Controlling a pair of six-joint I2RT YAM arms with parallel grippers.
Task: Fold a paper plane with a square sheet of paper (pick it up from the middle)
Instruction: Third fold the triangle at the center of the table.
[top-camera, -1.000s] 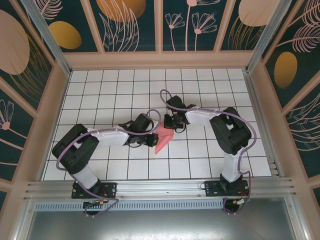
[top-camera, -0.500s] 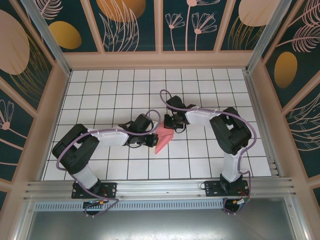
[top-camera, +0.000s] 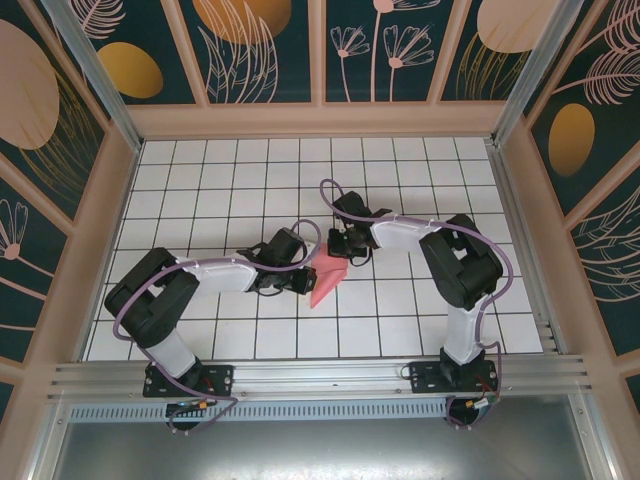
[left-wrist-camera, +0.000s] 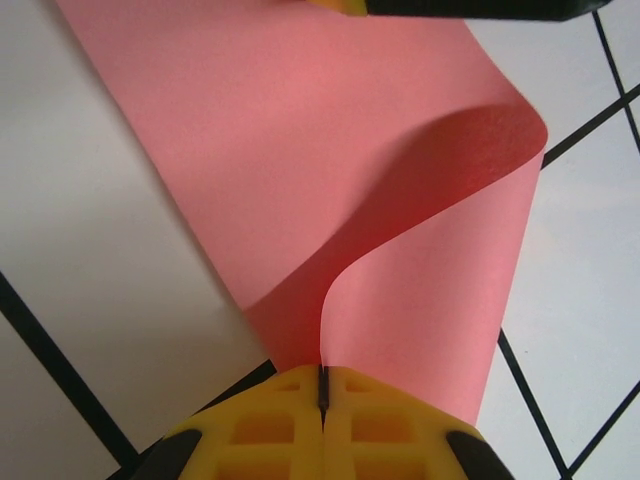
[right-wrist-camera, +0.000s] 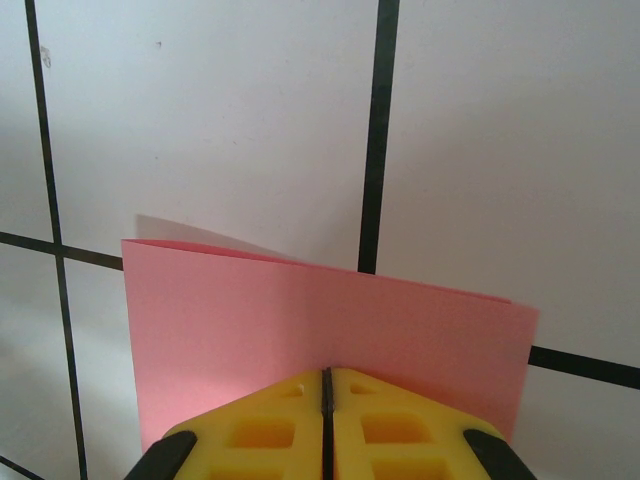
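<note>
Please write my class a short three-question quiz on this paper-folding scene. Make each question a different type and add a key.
1. True or false: the left hand is shut on the pink paper.
2. In the left wrist view, the pink paper is: A) lying completely flat; B) bowed up in a curve; C) torn in two.
3. Fill in: the right hand pinches the pink paper over a white table marked with black ____ lines.
Key: 1 true; 2 B; 3 grid.
</note>
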